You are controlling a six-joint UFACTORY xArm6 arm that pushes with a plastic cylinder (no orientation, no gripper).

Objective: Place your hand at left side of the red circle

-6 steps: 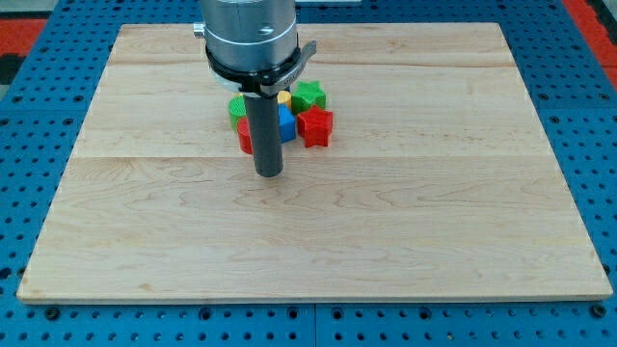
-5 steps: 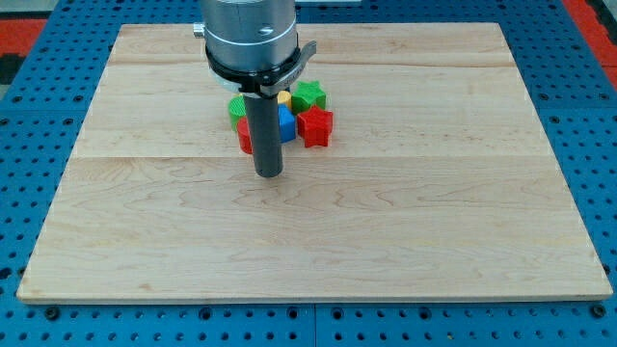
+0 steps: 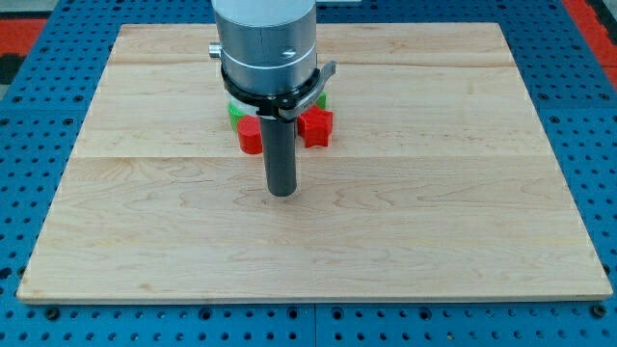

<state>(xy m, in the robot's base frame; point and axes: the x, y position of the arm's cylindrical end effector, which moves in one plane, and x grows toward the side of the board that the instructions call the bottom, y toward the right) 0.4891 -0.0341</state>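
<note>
While approach step is in hand, my tip (image 3: 281,192) sits below-right of the red circle (image 3: 251,136), apart from it, holding nothing: end effector is a bare rod. Red star (image 3: 316,127) lies right of the circle. Next: swing to the circle's left.

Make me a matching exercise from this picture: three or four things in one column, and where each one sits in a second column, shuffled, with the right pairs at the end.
Things
1. red circle block
2. red star-shaped block
3. green block
4. my tip

Places
A. at the view's right of the rod
B. on bare wood, toward the view's bottom from the cluster
C. peeking out just above the red circle block
D. at the view's left of the rod, beside it

Pairs: 1-D, 2-A, 3-C, 4-B
</note>
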